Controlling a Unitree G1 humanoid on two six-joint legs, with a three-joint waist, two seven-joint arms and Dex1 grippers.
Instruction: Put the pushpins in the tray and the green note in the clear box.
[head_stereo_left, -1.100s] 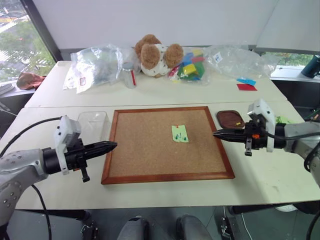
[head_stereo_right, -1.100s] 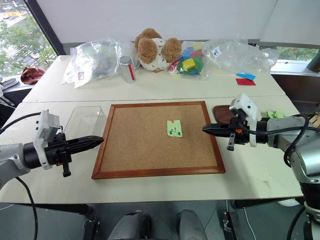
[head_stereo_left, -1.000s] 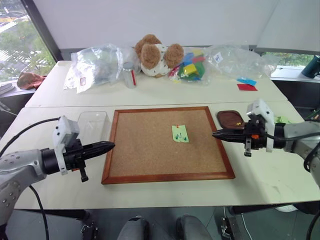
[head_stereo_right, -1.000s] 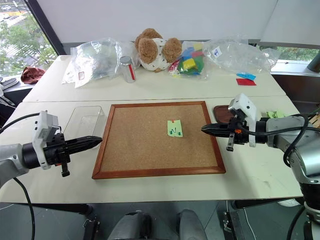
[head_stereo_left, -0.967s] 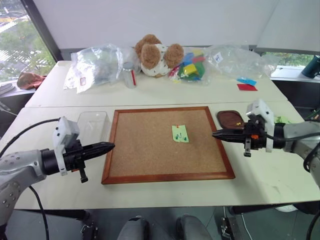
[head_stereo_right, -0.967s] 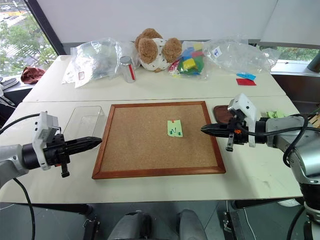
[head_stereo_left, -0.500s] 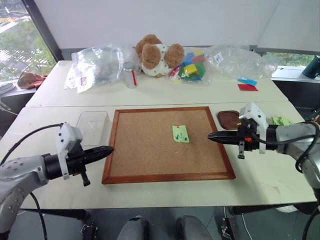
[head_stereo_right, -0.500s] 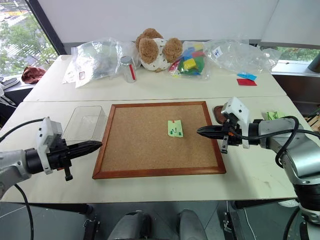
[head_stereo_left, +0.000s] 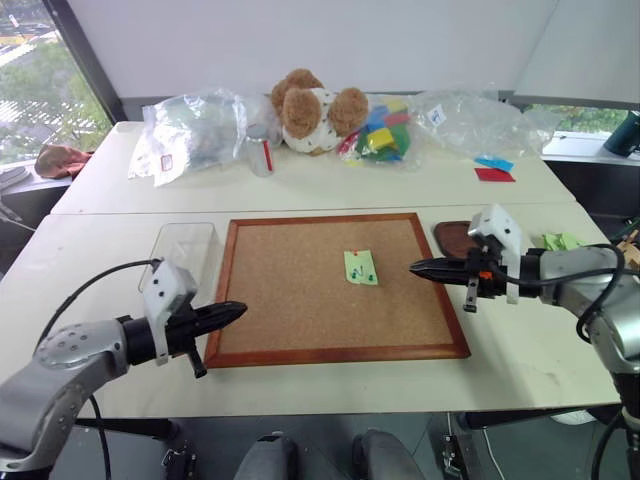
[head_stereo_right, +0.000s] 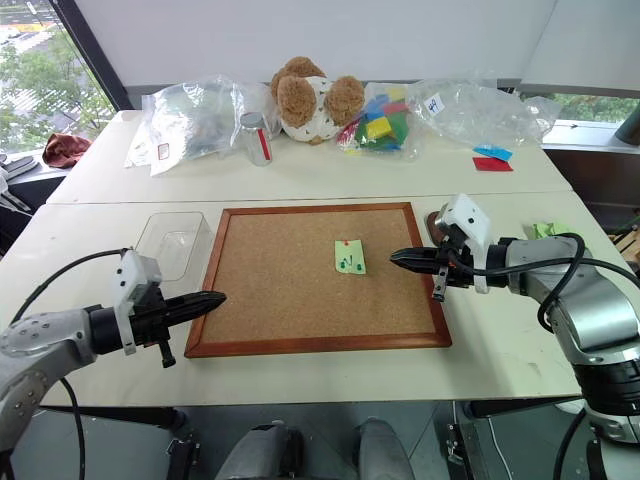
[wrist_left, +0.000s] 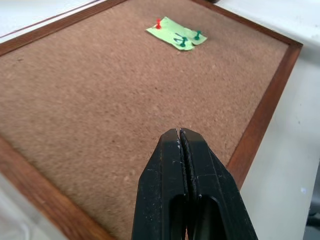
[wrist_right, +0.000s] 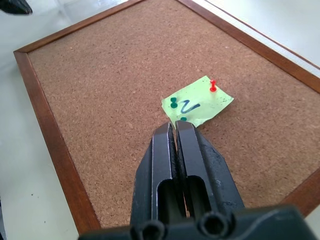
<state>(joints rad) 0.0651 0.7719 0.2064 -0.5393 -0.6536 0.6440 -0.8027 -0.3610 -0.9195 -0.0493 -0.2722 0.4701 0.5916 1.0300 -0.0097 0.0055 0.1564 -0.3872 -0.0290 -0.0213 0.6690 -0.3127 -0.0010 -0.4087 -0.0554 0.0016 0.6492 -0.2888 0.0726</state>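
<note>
Green note still pinned to the cork board, both grippers pressed together and empty.

The green note (head_stereo_left: 360, 267) with its pushpins (wrist_right: 173, 103) sits right of the cork board (head_stereo_left: 300, 320) centre; left gripper (head_stereo_left: 232, 313) at the board's left edge, right gripper (head_stereo_left: 418, 267) over its right edge; tray (head_stereo_left: 452, 236) by the far right corner, clear box (head_stereo_left: 180, 250) along the left.

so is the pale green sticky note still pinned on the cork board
Pinned: the pale green sticky note lies on the cork board with one red and two green pushpins in it.

I see a cork board (head_stereo_left: 337, 288) on the worktop (head_stereo_left: 300, 185), with a teddy bear (head_stereo_left: 312, 108) and plastic bags (head_stereo_left: 195, 130) behind it.
</note>
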